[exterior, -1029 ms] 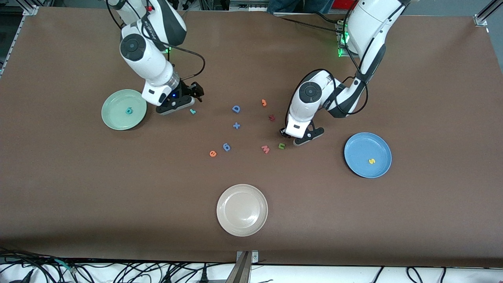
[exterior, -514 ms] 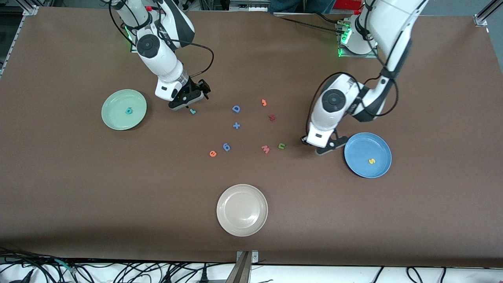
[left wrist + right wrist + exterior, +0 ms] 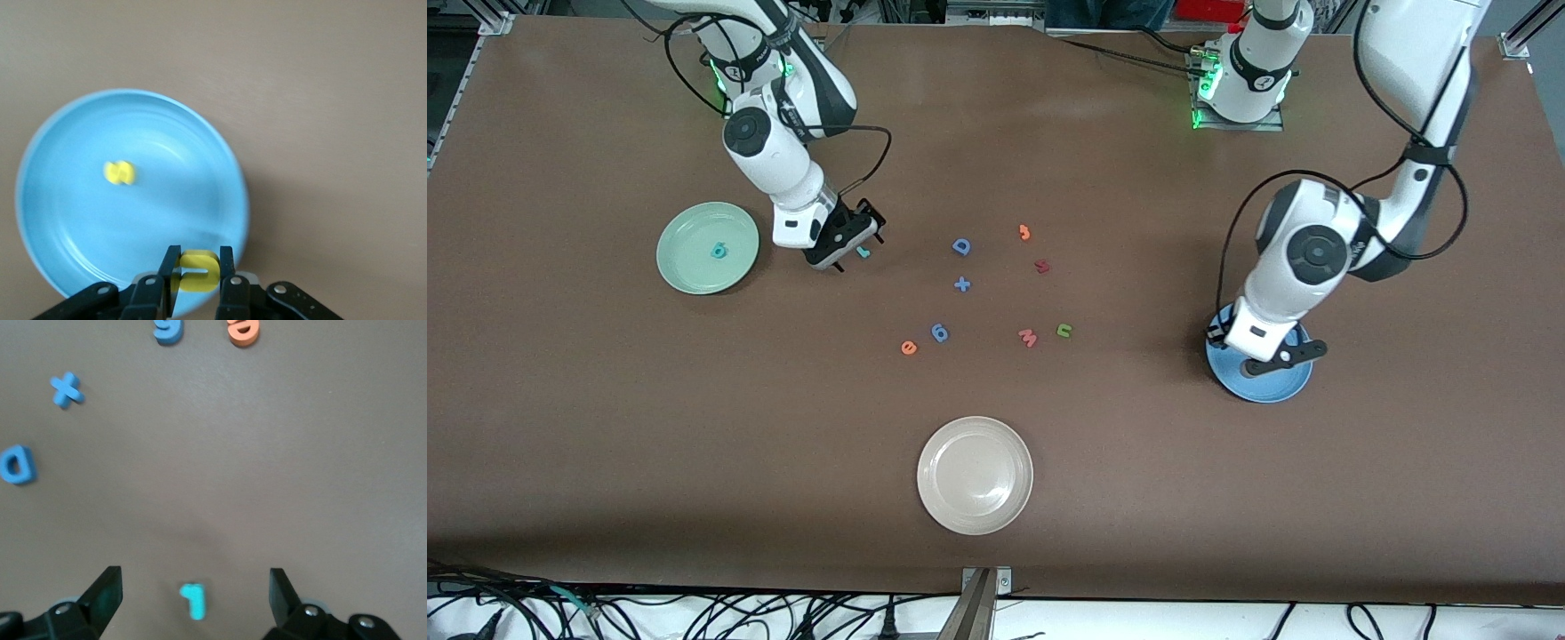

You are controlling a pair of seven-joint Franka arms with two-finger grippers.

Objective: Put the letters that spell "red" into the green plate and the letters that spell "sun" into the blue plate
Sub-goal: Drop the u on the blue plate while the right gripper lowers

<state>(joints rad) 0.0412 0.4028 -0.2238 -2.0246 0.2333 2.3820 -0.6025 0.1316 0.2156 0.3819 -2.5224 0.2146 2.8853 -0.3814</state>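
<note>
The blue plate [image 3: 1267, 389] lies toward the left arm's end of the table. My left gripper [image 3: 1254, 354] hangs over it, shut on the yellow u [image 3: 197, 271]. The yellow s [image 3: 120, 173] lies in the blue plate [image 3: 80, 233]. My right gripper [image 3: 856, 242] is open and hovers over the teal r [image 3: 863, 252], which lies flat below its fingers [image 3: 107, 587]. The green plate [image 3: 694, 267] beside it holds the teal d [image 3: 718, 251]. The green n [image 3: 1064, 331] and orange e [image 3: 908, 348] lie on the table mid-way between the arms.
Mid-table lie a blue D [image 3: 960, 246], blue plus [image 3: 961, 284], blue 6-shaped piece [image 3: 940, 332], pink w [image 3: 1028, 338], orange hooked piece [image 3: 1024, 232] and dark red piece [image 3: 1041, 266]. An off-white plate [image 3: 975, 476] sits nearest the front camera.
My left gripper carried the yellow u from beside the green n to over the blue plate. My right gripper came down lower above the teal r.
</note>
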